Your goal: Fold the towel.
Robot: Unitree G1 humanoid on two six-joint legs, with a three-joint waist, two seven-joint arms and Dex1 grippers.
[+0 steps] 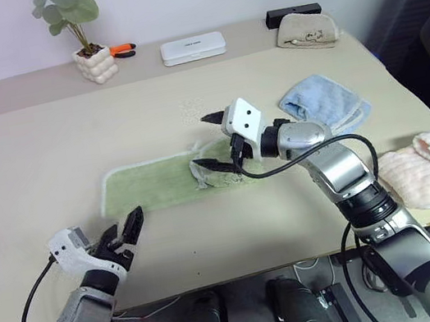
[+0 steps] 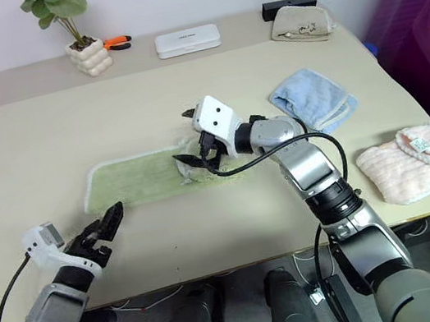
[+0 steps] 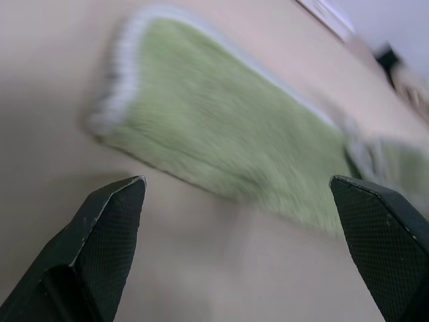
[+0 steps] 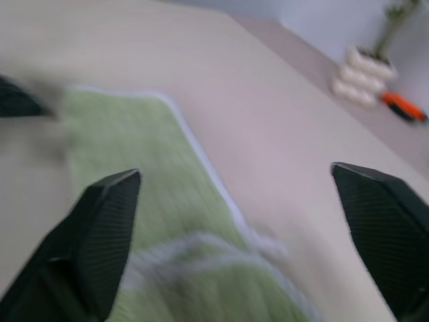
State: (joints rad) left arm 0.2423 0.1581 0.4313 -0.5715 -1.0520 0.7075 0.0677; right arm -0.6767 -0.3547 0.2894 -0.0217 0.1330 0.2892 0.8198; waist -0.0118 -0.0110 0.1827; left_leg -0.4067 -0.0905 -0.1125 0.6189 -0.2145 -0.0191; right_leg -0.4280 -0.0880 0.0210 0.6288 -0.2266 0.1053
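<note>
Towel (image 1: pixel 157 184) lies half-folded lengthwise, right end bunched; right gripper (image 1: pixel 215 140) above that end and left gripper (image 1: pixel 123 231) near its front edge both spread, empty.

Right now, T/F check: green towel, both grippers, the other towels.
1. The green towel lies in a long strip on the table. True.
2. The right gripper is shut on the towel. False: its fingers are apart and hold nothing, above the towel's bunched right end.
3. The left gripper is open, near the table's front edge. True.
4. The blue towel lies on the green one. False: they lie apart.
</note>
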